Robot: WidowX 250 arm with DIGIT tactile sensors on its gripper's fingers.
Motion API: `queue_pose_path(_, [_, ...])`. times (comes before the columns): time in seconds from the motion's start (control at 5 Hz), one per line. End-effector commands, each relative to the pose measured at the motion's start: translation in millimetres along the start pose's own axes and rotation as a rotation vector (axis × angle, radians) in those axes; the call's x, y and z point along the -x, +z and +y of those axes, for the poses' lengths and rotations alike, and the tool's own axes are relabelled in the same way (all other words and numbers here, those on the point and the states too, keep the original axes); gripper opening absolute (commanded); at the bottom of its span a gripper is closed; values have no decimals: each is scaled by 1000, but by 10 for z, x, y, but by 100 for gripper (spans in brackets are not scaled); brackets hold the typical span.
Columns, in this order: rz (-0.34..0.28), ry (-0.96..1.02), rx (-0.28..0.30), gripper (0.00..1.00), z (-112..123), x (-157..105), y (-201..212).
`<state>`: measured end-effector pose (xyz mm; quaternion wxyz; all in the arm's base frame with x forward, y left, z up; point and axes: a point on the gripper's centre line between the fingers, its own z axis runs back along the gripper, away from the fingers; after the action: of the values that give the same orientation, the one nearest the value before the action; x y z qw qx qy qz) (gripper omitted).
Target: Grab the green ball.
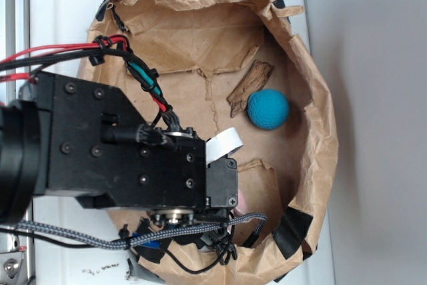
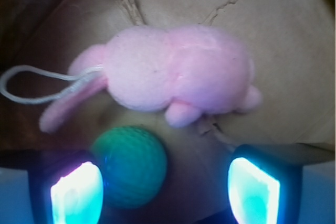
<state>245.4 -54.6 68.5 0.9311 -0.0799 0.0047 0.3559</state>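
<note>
Flanking ribbed green ball (image 2: 129, 167): gripper (image 2: 165, 187).

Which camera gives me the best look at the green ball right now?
The wrist view. There the green ball shows clearly, lying between the open gripper fingers, close to the left one in the image, just below the pink plush toy. In the exterior view the arm hides the ball entirely; only the blue ball shows.

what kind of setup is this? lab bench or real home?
Looks like a lab test rig, not a home: a crumpled brown paper bin taped onto a white surface, holding toy props: a pink plush toy, a green ball and a blue ball.
</note>
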Motion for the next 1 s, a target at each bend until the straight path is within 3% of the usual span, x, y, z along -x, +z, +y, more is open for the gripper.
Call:
queue_pose_path(0.0, [-49,-17,119,100,-159,129,-243])
queue_pose_path(0.2, [-112,-49,105,92,-117,239,-465])
queue_pose_path(0.4, [-106,-40,93,0,-110,244,-436])
queue_pose_path(0.6, [-79,-20,86,0,-158,144,-255])
queue_pose_path(0.8, [-3,27,72,0,-127,-122,170])
